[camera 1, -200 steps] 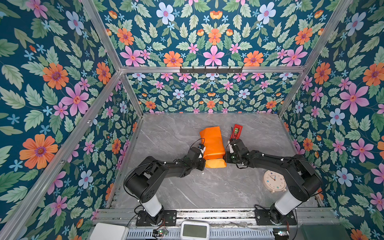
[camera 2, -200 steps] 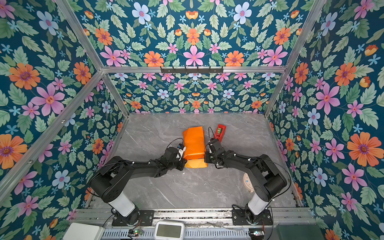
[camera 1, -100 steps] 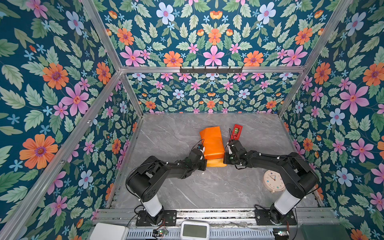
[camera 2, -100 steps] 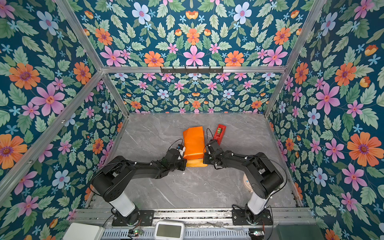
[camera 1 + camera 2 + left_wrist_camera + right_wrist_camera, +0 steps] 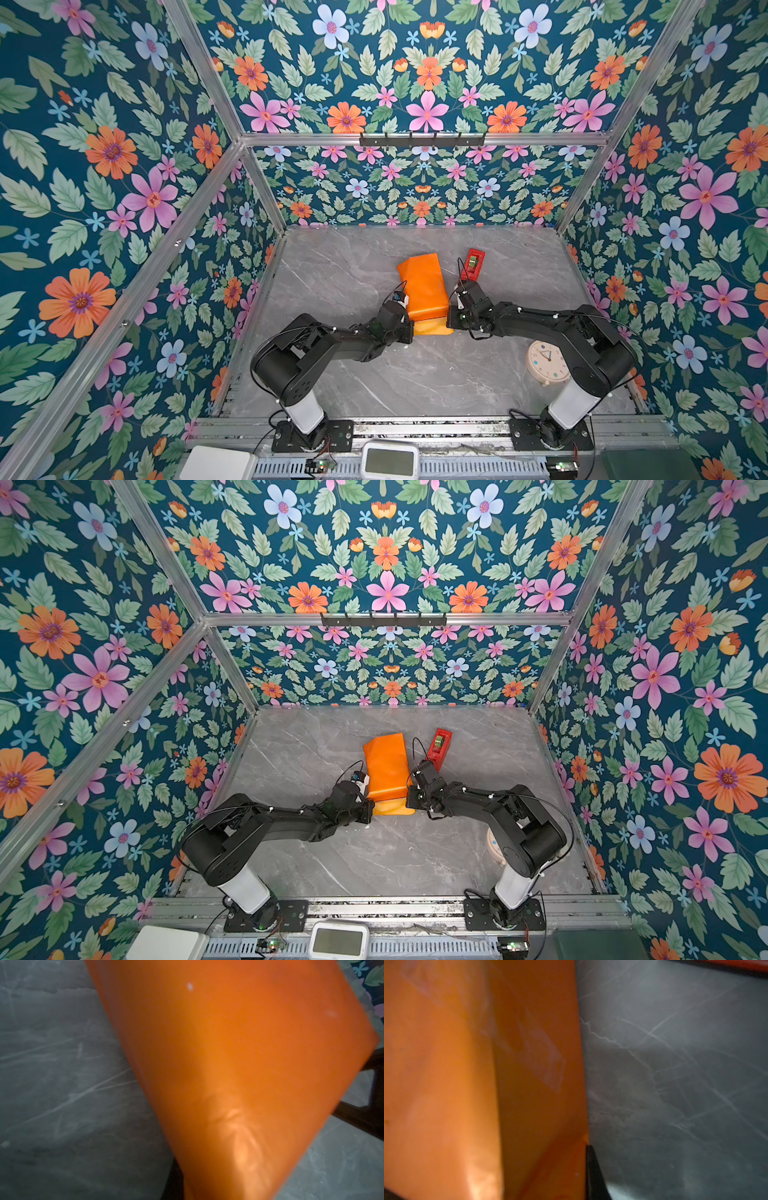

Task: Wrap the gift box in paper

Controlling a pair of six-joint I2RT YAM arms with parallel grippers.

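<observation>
The paper point(image 5: 422, 286) point(image 5: 386, 766) lies orange side out, folded into a long parcel in the middle of the table. A yellow flap point(image 5: 432, 327) sticks out at its near end. The gift box is hidden. My left gripper point(image 5: 411, 322) point(image 5: 371, 802) sits at the flap's left corner. In the left wrist view the paper point(image 5: 228, 1064) covers the jaws, and one dark finger point(image 5: 173, 1184) lies against it. My right gripper point(image 5: 449, 320) point(image 5: 409, 798) is at the right corner, shut, one finger point(image 5: 592, 1172) against the paper's point(image 5: 467, 1084) edge.
A slim red gadget point(image 5: 473, 264) point(image 5: 439, 744) lies just right of the parcel's far end. A round pale clock point(image 5: 546, 361) rests on the table beside the right arm's base. A strip of clear tape point(image 5: 546, 1059) sticks to the paper. Flowered walls enclose the table.
Both grippers have closed at the near corners of the parcel. The left one has shifted slightly toward the near end. The parcel has barely moved.
</observation>
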